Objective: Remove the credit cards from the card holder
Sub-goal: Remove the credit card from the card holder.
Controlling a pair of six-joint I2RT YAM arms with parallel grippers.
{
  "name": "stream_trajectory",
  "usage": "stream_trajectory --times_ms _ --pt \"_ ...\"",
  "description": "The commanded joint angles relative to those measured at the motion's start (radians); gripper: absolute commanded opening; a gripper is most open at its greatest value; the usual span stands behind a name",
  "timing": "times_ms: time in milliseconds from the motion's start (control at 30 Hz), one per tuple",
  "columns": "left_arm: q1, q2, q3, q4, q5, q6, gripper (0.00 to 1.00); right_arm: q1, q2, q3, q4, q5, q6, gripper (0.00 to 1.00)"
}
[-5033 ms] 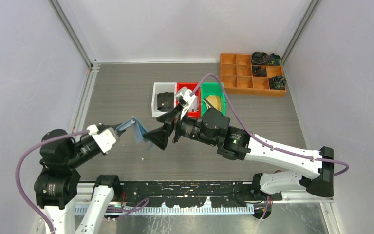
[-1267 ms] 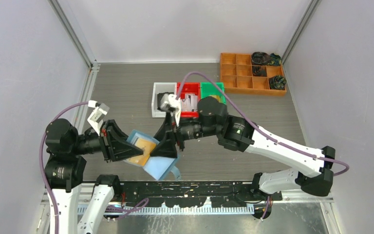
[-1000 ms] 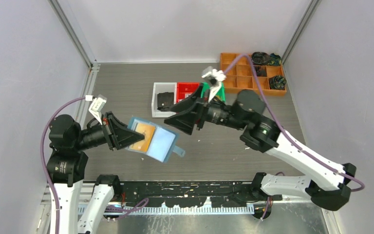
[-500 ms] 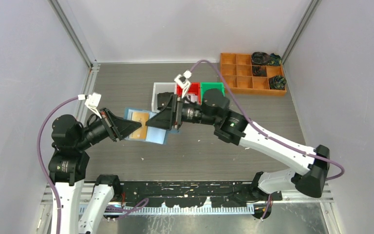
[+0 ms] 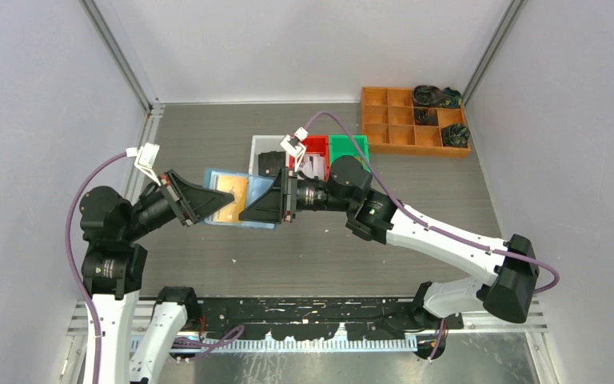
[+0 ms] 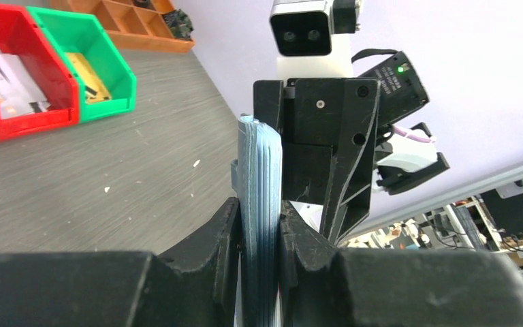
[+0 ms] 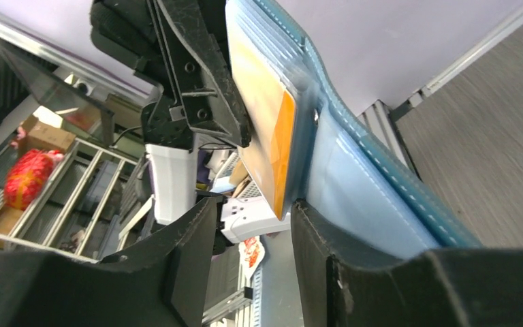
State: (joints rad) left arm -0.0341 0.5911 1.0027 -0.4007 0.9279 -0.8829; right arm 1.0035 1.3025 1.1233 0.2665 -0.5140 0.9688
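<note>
Above the table (image 5: 200, 136), between the two arms, we see the left gripper (image 6: 259, 219) clamped tight on one end of the holder (image 5: 257, 186), holding it up with its free end toward the right arm. The right gripper (image 7: 253, 208) faces it with fingers apart, one on each side of the near edge of an orange card (image 7: 262, 116) lodged in the front pocket. We cannot tell whether either pad touches it. Pale cards (image 6: 7, 71) lie in the red bin (image 6: 41, 112), so we judge that some are already out and this is the reach for another. The next move calls for closing on the bare card edge alone, not on the blue pocket wall just beside it. The card should then be drawn straight along the pocket while the left grip holds firm. Pinching the film as well would likely drag the whole holder.
</note>
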Motion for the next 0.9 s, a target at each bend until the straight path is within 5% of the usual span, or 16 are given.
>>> stream_trajectory --times_ms 0,333,567,867 --pt "-0.001 -0.006 0.010 0.220 0.099 -0.171 0.00 -0.006 -0.013 -0.003 0.143 -0.037 0.041 0.49" --pt "0.000 -0.013 0.001 0.225 0.139 -0.203 0.00 -0.008 0.014 0.007 0.231 -0.011 0.104 0.24" --pt "0.000 -0.018 -0.005 0.195 0.146 -0.192 0.29 -0.011 0.027 0.040 0.158 0.039 0.118 0.08" --pt "-0.001 -0.003 -0.026 0.299 0.134 -0.317 0.31 -0.011 -0.011 -0.031 0.206 0.053 0.144 0.01"
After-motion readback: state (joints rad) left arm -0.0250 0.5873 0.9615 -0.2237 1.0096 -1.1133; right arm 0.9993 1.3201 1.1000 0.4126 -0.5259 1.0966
